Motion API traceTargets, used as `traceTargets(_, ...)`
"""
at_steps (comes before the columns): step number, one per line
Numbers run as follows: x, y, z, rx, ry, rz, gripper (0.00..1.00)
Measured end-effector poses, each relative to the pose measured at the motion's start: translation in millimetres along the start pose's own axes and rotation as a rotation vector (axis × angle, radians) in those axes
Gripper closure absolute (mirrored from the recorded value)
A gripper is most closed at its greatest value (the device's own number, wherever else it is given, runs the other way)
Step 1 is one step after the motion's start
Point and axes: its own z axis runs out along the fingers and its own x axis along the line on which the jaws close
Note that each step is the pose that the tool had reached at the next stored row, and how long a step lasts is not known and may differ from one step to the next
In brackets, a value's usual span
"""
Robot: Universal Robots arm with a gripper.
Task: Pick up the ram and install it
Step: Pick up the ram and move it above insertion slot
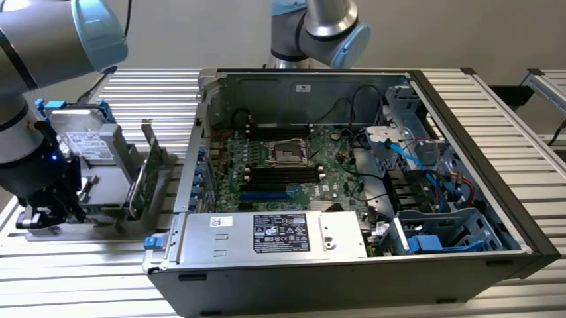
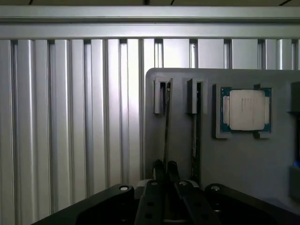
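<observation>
With the gripper (image 2: 165, 169) pinched narrow onto the thin edge of the ram (image 2: 167, 122), lifted edge-on out of a slot of the grey holder tray (image 2: 234, 164), just beside a second memory stick (image 2: 195, 122) and near the CPU (image 2: 245, 110), on the slatted aluminium table (image 2: 70, 117) to the exterior view's left of the open computer case (image 1: 354, 285).

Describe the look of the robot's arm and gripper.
The arm is built of round silver-grey tubes with pale blue caps at its joints. Its lower section is black and carries a small blue light. The gripper is black, with flat linkage bars dotted with silver bolt heads and two slim, round-tipped fingers.
</observation>
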Motion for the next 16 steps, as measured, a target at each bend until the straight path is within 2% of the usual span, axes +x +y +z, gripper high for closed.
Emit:
traceTargets(5,-0.6,1.1,-22.4,0.0,-0.0002,0.0,0.86)
traceTargets(9,-1.3,-2.5,-40.1,-0.0001,-0.0021,-0.001,0.86)
traceTargets(16,-2.5,-15.6,-69.0,-0.001,-0.0119,-0.012,0.86)
